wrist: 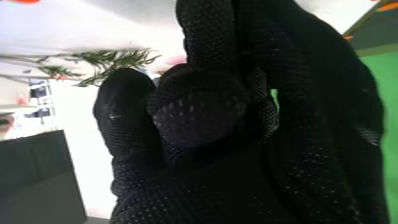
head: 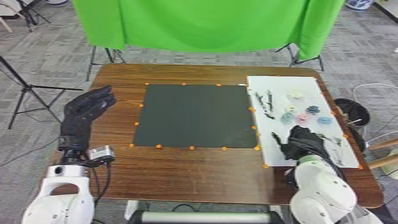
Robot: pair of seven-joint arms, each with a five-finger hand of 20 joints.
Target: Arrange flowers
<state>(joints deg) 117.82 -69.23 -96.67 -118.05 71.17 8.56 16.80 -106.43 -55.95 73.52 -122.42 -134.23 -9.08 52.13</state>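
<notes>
Over the lower part of the white board is my right hand, nearly closed, with its thumb in against the fingers. In the right wrist view the right hand has nothing visible in its grasp. Beyond it on the board lie a pink flower, a light blue flower, a dark blue flower and a pale yellow flower. Dark stems lie at the board's upper left. Green sprigs show past the fingers in the right wrist view. My left hand is open above the table's left edge.
A dark green mat covers the middle of the brown table, with small orange markers around it. A black bin stands off the right edge. A green cloth hangs beyond the far edge.
</notes>
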